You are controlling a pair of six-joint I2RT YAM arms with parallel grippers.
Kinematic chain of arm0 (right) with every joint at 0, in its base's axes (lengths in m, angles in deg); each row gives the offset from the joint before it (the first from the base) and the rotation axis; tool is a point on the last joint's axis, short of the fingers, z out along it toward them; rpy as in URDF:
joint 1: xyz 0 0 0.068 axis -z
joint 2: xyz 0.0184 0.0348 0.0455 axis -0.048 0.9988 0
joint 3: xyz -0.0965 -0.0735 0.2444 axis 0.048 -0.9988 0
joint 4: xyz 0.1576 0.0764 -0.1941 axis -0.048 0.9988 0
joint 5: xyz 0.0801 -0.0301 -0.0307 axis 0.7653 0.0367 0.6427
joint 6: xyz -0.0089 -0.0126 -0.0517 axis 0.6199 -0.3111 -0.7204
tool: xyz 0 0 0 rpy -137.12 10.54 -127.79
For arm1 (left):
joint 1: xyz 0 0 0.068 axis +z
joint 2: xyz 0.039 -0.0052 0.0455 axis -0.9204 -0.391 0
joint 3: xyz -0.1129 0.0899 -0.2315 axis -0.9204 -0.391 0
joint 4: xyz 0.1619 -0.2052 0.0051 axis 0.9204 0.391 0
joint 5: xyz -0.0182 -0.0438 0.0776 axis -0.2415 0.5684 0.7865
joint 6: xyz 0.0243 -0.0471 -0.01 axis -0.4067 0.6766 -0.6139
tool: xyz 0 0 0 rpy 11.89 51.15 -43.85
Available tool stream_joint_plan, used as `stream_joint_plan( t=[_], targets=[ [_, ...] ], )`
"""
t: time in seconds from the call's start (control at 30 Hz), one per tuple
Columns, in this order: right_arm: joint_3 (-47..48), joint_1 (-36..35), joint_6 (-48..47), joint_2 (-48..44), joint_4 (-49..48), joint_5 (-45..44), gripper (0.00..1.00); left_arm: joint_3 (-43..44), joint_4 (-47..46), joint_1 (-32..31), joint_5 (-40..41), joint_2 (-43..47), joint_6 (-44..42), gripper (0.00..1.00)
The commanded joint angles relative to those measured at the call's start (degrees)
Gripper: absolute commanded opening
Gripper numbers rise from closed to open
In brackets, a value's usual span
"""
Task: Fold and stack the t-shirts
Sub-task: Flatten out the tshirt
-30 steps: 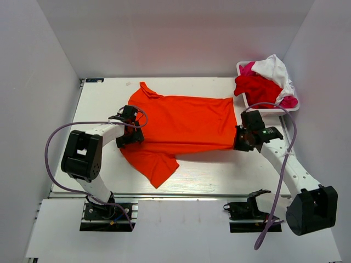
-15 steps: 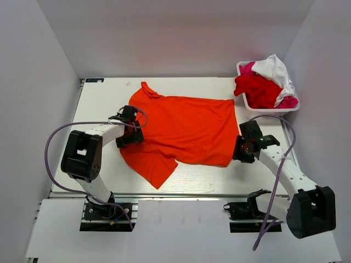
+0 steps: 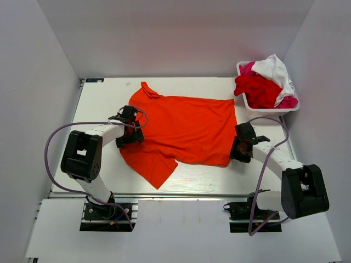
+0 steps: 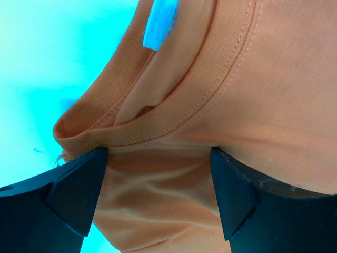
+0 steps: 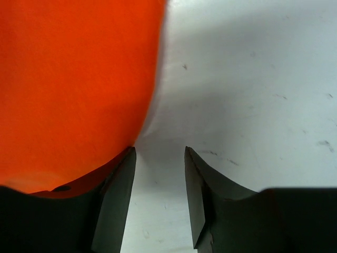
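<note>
**Orange short-sleeved t-shirt of soft cloth [image 3: 184, 129] lies flat, both grippers empty**

We see it spread across the white table [image 3: 208, 175], neck toward the left arm and hem toward the right. The left gripper [image 3: 133, 127] sits at the neck with its fingers wide apart. The ribbed collar [image 4: 210, 89] and a pale label [image 4: 160, 23] lie just beyond them, with plain cloth between the tips, unpinched. The right gripper [image 3: 237, 147] rests low at the hem [image 5: 152, 89], jaws about half apart and holding nothing. One finger is over the orange edge, the other over bare table.

We judge the grasps to be the weak point. Closing at the collar may catch one layer only, so the back drags and bunches. At the hem, a finger riding above the cloth could shut on air or push the edge into a wrinkle. Uneven lifts would skew the fold.

The red tee [image 3: 255, 90], magenta-pink tee [image 3: 289, 101] and white tee [image 3: 274, 68] sit heaped in the white plastic basket [image 3: 271, 109] at the far right corner, well apart.
</note>
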Motion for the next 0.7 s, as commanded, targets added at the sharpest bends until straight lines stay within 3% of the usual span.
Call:
stream_joint_plan(
  t=[0.0, 0.27, 0.67],
  targets=[
    [-2.45, 0.26, 0.94, -0.92, -10.21, 2.66, 0.49, -4.17, 2.16, 0.70, 1.48, -4.77, -0.64, 0.90],
    [-8.18, 0.35, 4.55, -7.14, -21.90, 5.48, 0.49, -4.17, 2.16, 0.70, 1.48, -4.77, -0.64, 0.90],
    [-8.53, 0.44, 6.13, -7.86, -22.78, 9.34, 0.51, -4.17, 2.16, 0.70, 2.01, -5.30, -0.64, 0.90]
  ],
)
